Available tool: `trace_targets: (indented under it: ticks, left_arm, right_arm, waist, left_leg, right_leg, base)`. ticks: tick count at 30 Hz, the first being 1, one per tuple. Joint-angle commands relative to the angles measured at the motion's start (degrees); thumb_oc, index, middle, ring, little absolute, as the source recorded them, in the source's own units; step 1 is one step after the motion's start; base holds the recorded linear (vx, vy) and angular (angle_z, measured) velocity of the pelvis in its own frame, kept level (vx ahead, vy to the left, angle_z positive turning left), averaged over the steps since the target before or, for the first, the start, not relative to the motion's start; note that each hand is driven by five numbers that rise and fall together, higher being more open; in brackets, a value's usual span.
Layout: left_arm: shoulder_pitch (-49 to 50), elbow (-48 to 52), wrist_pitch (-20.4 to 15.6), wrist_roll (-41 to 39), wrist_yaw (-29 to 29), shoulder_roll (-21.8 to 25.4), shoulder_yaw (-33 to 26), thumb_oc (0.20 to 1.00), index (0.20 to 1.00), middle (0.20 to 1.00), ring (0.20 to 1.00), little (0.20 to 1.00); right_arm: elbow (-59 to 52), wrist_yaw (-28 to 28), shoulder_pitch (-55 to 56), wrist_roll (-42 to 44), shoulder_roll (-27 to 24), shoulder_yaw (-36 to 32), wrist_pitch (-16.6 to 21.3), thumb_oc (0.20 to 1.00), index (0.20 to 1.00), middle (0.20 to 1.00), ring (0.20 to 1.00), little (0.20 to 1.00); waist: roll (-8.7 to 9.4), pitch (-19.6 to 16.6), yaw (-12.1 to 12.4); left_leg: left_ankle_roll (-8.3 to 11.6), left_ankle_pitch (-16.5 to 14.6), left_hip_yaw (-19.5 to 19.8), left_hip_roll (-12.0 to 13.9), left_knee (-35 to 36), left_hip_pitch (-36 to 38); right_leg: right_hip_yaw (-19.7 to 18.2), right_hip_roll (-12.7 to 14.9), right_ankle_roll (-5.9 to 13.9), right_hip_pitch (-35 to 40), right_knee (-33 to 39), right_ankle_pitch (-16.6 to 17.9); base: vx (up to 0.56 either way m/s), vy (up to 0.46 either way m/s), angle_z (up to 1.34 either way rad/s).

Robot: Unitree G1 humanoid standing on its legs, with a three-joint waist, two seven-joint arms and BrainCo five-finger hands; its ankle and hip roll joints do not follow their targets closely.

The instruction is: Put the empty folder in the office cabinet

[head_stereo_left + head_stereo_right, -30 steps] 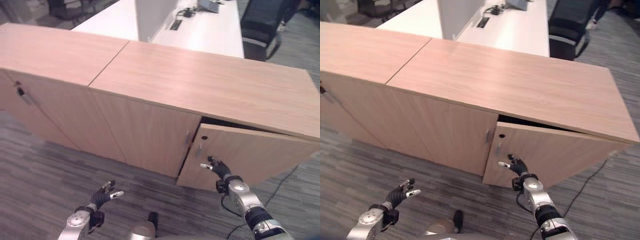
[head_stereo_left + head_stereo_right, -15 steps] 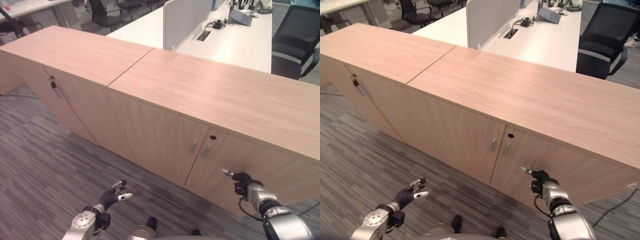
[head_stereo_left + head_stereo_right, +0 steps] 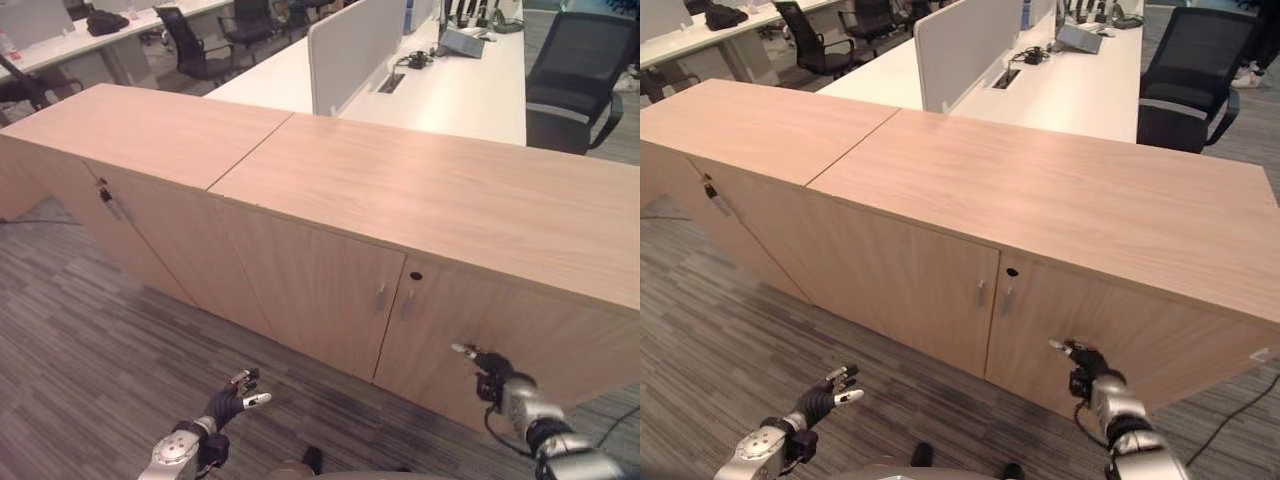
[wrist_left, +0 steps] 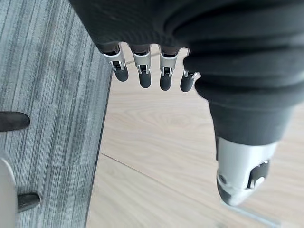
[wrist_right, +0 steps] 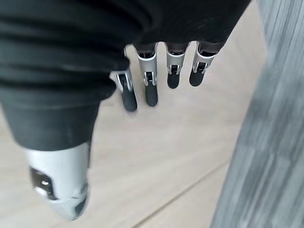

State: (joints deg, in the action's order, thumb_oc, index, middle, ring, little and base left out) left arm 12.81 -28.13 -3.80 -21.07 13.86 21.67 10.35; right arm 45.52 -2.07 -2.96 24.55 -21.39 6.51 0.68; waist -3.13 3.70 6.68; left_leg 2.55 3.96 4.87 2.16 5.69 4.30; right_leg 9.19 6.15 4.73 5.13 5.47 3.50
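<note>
Grey striped carpet (image 3: 90, 340) covers the office floor across the bottom of the frame. Lowest down, at lower left, the left hand (image 3: 228, 403) hangs over the carpet with its fingers loosely spread, holding nothing. At lower right, the right hand (image 3: 1087, 362) reaches to the front of the right door (image 3: 1120, 335), fingers straight and apart, the tips at or just off the wood; I cannot tell whether they touch. Above the hands the long wooden cabinet (image 3: 400, 190) runs across the middle of the frame, its doors flush, two small handles (image 3: 380, 298) beside the centre seam. Behind it, at the top, stands a white desk (image 3: 1060, 70) with a divider panel (image 3: 350, 45), and a black chair (image 3: 570, 80) sits at upper right. No folder can be seen; it may be behind the doors.
</note>
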Motion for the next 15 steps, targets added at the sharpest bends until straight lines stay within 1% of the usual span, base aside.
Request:
trace_targets:
  ticks: [1, 4, 5, 7, 9, 11, 15]
  left_arm:
    - [-2.72, -1.77, -2.2, 0.36, -0.68, 1.37, -0.81, 1.0, 1.0, 1.0, 1.0, 1.0]
    - [-2.14, -2.24, -2.63, 0.97, -0.77, -0.11, -2.38, 1.0, 1.0, 1.0, 1.0, 1.0]
    - [-2.08, -2.25, -2.65, 0.99, -0.77, -0.12, -2.38, 1.0, 1.0, 1.0, 1.0, 1.0]
    - [-2.29, -3.56, -3.03, 0.97, -1.56, -1.41, -3.2, 1.0, 1.0, 1.0, 1.0, 1.0]
    - [-2.31, -4.06, -3.12, 0.78, -1.69, -1.82, -3.41, 1.0, 1.0, 1.0, 1.0, 1.0]
    - [-2.49, -5.11, -3.42, 1.21, -2.24, -2.13, -3.28, 1.0, 1.0, 1.0, 1.0, 1.0]
    - [-2.61, -5.73, -3.71, 1.71, -2.59, -1.98, -3.08, 1.0, 1.0, 1.0, 1.0, 1.0]
  right_arm:
    - [-0.41, -2.12, -1.34, -3.82, 1.84, -0.44, 2.36, 1.0, 1.0, 1.0, 1.0, 1.0]
    - [-3.13, -4.61, 5.43, -7.35, 3.31, 0.0, 2.66, 1.0, 1.0, 1.0, 1.0, 1.0]
    - [-3.2, -4.61, 5.53, -7.39, 3.31, 0.01, 2.64, 1.0, 1.0, 1.0, 1.0, 1.0]
    - [-2.75, -5.31, 8.02, -11.06, 3.49, 1.44, 3.19, 1.0, 1.0, 1.0, 1.0, 1.0]
    - [-3.55, -5.37, 8.68, -12.25, 3.29, 1.79, 3.35, 1.0, 1.0, 1.0, 1.0, 1.0]
    - [-3.75, -5.28, 9.19, -13.99, 2.84, 2.57, 3.72, 1.0, 1.0, 1.0, 1.0, 1.0]
    - [-3.47, -5.32, 9.14, -14.48, 2.52, 2.97, 3.93, 1.0, 1.0, 1.0, 1.0, 1.0]
  waist:
    - [2.32, 1.01, -0.52]
    - [2.07, 0.96, -2.13]
    - [2.06, 0.92, -2.13]
    - [1.87, 1.15, -3.42]
    - [1.83, 1.17, -3.81]
    - [1.88, 1.36, -4.74]
    - [1.92, 1.41, -5.17]
  left_leg:
    - [2.71, -4.86, -1.72, 2.93, -0.69, 2.07]
    - [2.74, -4.96, -2.12, 3.14, -0.69, 2.37]
    - [2.74, -4.97, -2.13, 3.14, -0.69, 2.38]
    - [2.75, -5.01, -3.0, 3.3, -0.69, 2.61]
    - [2.75, -5.05, -3.49, 3.33, -0.69, 2.68]
    - [2.7, -5.12, -5.23, 3.55, -0.69, 3.03]
    - [2.64, -5.34, -6.59, 3.65, -0.69, 3.55]
  right_leg:
    - [2.3, 2.32, 3.71, 4.73, -0.69, -5.94]
    - [1.87, 2.45, 3.68, 4.58, -0.81, -6.0]
    - [1.86, 2.44, 3.68, 4.58, -0.81, -6.0]
    - [1.06, 2.56, 3.77, 4.16, -0.9, -5.73]
    - [0.6, 2.59, 3.81, 3.94, -0.87, -5.57]
    - [-0.77, 2.52, 4.02, 3.15, -0.78, -4.98]
    - [-1.81, 2.47, 4.12, 2.8, -0.77, -4.71]
  base:
    - [-0.01, 0.014, -0.17]
    - [-0.01, 0.008, -0.07]
    - [-0.02, 0.008, -0.07]
    - [-0.04, 0.018, -0.11]
    - [-0.03, 0.018, -0.26]
    - [-0.05, 0.029, -0.23]
    - [-0.02, 0.021, -0.39]
